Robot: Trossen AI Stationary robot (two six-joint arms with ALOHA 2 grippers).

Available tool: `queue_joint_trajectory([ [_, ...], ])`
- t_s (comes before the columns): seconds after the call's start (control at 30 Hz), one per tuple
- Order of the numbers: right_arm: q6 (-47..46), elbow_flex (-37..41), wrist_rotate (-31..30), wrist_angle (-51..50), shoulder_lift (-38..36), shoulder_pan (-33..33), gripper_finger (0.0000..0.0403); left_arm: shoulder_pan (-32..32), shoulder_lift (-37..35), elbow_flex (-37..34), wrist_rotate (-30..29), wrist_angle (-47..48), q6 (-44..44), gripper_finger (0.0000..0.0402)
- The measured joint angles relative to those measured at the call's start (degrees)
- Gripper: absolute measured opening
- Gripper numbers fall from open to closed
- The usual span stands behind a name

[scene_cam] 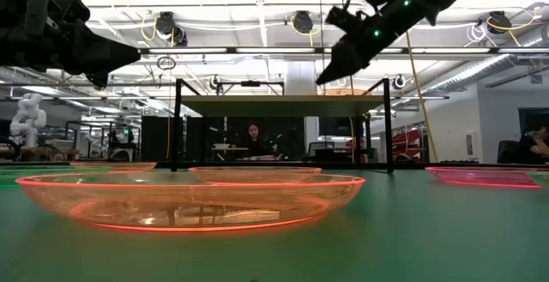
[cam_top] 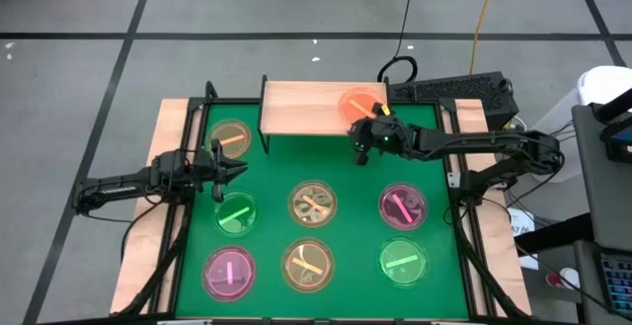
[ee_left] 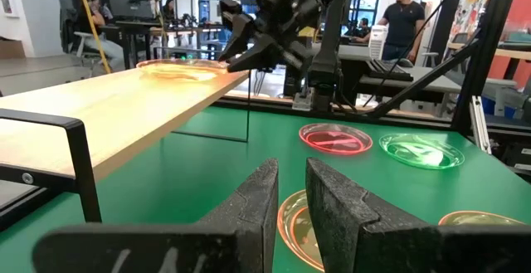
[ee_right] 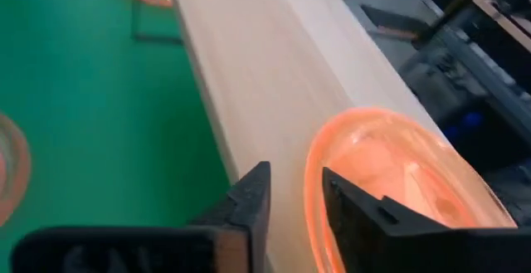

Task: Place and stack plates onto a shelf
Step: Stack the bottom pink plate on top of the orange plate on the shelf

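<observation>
Item: orange plate (cam_top: 357, 104), lying on the shelf (cam_top: 301, 108) at its right end. We found the right tool (cam_top: 367, 137) parted astride its rim, apparently releasing. Left tool (cam_top: 235, 169), apart and empty, waited left of shelf.

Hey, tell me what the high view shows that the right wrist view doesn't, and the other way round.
Only the high view shows the left gripper waiting over the green mat beside the amber plate, plus the six other plates lying on the mat. Only the right wrist view shows the right gripper's fingers apart, straddling the orange plate's near rim without clamping it. Both show the shelf with that orange plate on its right end and the right gripper at its edge.
</observation>
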State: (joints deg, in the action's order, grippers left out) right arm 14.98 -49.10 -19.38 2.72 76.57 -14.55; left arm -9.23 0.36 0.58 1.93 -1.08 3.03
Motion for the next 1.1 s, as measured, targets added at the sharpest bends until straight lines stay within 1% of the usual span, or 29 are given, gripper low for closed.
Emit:
queue_joint_trajectory([
  [0.1, 0.2, 0.0, 0.2, 1.1, -1.6, 0.9, 0.0121, 0.0, 0.0, 0.0, 0.0, 0.0, 0.0, 0.0072],
  [0.2, 0.5, 0.0, 0.6, 2.7, -3.4, 2.3, 0.0127, 0.0, 0.0, 0.0, 0.0, 0.0, 0.0, 0.0072],
  [0.33, 0.5, 0.0, 7.0, 4.6, -4.8, 4.2, 0.0124, 0.0, 0.0, 0.0, 0.0, 0.0, 0.0, 0.0072],
  [0.4, 1.2, 0.0, 9.3, 5.7, -5.0, 5.3, 0.0122, 0.0, 0.0, 0.0, 0.0, 0.0, 0.0, 0.0072],
  [0.43, 2.0, 0.0, 9.3, 5.9, -5.4, 6.0, 0.0122, 0.0, 0.0, 0.0, 0.0, 0.0, 0.0, 0.0072],
  [0.57, 3.7, 0.0, 8.9, 3.0, -8.5, 9.0, 0.0121, 0.0, 0.0, 0.0, 0.0, 0.0, 0.0, 0.0072],
  [0.73, 0.4, 0.1, 8.9, -4.2, -14.9, 13.1, 0.0121, 0.0, 0.0, 0.0, 0.0, 0.0, 0.0, 0.0072],
  [0.8, -0.8, 1.1, 8.9, -4.2, -17.3, 14.6, 0.0121, 0.0, 0.0, 0.0, 0.0, 0.0, 0.0, 0.0072],
  [0.9, -0.9, 5.2, 8.9, -0.5, -20.7, 16.2, 0.0121, 0.0, 0.0, 0.0, 0.0, 0.0, 0.0, 0.0072],
  [0.97, -0.9, 9.0, 8.9, 4.0, -22.7, 16.6, 0.0121, 0.0, 0.0, 0.0, 0.0, 0.0, 0.0, 0.0072],
  [1.03, -0.9, 13.3, 8.9, 9.7, -24.3, 16.7, 0.0121, 0.0, 0.0, 0.0, 0.0, 0.0, 0.0, 0.0072],
  [1.1, -0.9, 18.1, 8.9, 17.9, -25.5, 16.7, 0.0121, 0.0, 0.0, 0.0, 0.0, 0.0, 0.0, 0.0072],
])
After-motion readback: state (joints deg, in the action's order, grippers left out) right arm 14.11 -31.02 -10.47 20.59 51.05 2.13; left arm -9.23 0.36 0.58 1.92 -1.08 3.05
